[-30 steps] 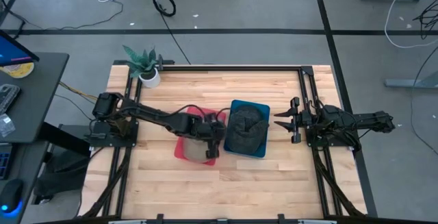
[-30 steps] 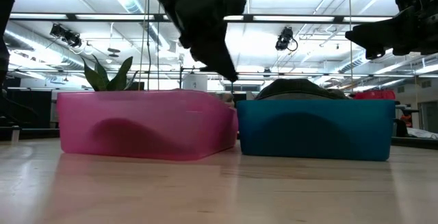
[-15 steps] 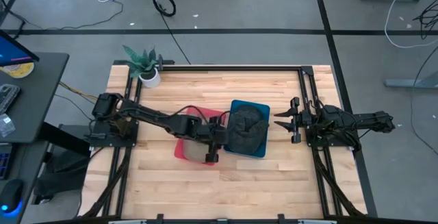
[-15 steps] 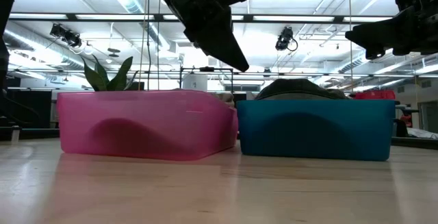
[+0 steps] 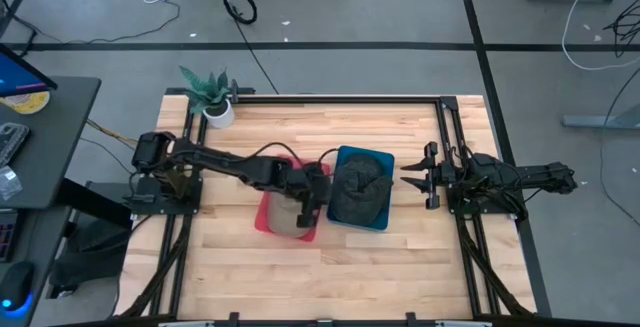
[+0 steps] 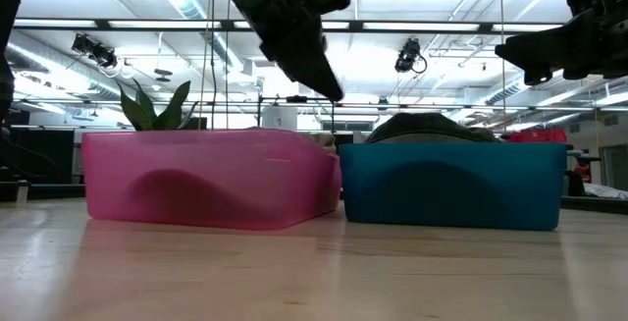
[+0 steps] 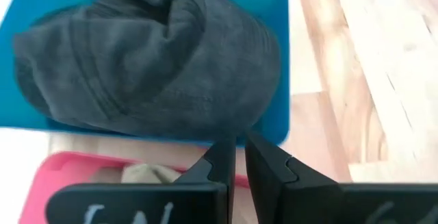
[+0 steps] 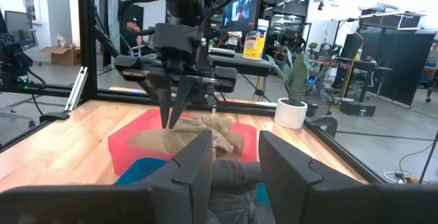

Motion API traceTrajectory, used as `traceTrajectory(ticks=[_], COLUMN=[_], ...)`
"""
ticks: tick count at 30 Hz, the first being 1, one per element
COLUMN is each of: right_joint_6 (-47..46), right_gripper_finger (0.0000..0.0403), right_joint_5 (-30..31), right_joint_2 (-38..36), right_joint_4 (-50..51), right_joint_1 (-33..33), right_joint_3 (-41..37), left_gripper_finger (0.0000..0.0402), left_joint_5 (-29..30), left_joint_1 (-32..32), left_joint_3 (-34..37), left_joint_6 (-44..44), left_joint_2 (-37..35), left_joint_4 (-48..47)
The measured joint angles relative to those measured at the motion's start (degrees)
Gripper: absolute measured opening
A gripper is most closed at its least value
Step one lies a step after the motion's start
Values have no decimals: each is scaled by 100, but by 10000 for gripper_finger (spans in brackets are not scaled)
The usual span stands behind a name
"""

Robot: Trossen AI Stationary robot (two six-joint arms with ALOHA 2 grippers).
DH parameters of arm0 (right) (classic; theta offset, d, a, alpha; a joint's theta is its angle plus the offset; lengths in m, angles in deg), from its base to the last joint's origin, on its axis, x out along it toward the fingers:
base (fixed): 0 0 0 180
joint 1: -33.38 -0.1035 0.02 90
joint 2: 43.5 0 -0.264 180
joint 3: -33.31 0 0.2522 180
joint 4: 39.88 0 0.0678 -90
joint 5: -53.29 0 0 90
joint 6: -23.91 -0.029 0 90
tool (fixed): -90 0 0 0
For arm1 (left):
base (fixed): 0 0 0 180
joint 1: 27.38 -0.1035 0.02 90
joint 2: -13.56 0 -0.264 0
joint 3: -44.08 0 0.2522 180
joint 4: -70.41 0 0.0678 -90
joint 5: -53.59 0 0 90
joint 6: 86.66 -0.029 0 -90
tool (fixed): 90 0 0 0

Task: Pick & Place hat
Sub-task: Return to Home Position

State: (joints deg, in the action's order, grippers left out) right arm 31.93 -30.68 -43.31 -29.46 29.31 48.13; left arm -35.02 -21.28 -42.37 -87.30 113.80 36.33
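Observation:
A dark grey hat (image 5: 358,189) lies crumpled in the blue bin (image 5: 377,157), its crown rising above the rim (image 6: 432,125). Beside it on the left stands a pink bin (image 5: 265,217) with a tan hat (image 8: 191,138) lying in it. My left gripper (image 5: 316,191) hangs shut above the seam between the two bins, pointing down, holding nothing; its own view shows the grey hat (image 7: 150,59) just ahead of the fingertips (image 7: 236,157). My right gripper (image 5: 408,180) waits open at the table's right side, above table height (image 6: 549,51).
A potted plant (image 5: 212,92) stands at the table's far left corner. Black frame rails (image 5: 445,132) run along the table's edges. Bare wood (image 5: 350,267) lies between the bins and the near edge.
My left gripper has stayed shut over the seam between the bins, swinging slightly toward the blue bin and back while rising a little. Both hats and both bins have kept still.

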Motion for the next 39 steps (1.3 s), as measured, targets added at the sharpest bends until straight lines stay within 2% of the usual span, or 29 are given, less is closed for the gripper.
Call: traceTrajectory(ticks=[3, 7, 14, 18, 22, 25, 28, 32, 39], right_joint_6=[1, 2, 1, 2, 1, 0, 1, 2, 0], right_gripper_finger=[123, 123, 123, 123, 123, 123, 123, 123, 123], right_joint_5=[2, 0, 1, 2, -1, 0, 2, 2, 2], right_joint_2=[0, -2, 2, 2, 0, 0, 0, 0, 0], right_joint_4=[-2, 1, 0, -1, -1, -1, -1, -1, -1], right_joint_1=[0, 2, 1, 2, -1, -1, 0, 1, -1], right_joint_3=[0, 0, 0, 0, 0, 0, 0, 0, 0], left_gripper_finger=[39, 39, 39, 39, 39, 39, 39, 39, 39], left_joint_5=[166, 584, 631, 652, 650, 650, 648, 631, 644], left_joint_1=[51, 2, -235, -296, -294, -294, -294, -294, -305], left_joint_3=[234, 1527, 3906, 4723, 5122, 5223, 5235, 5235, 5235], left_joint_6=[0, 126, 27, 200, 293, 293, 414, 1031, 1040], left_joint_2=[-208, -989, -3285, -4552, -5289, -5532, -5572, -5571, -5801], left_joint_4=[128, 1083, 2380, 2909, 2887, 2879, 2872, 2802, 2480])
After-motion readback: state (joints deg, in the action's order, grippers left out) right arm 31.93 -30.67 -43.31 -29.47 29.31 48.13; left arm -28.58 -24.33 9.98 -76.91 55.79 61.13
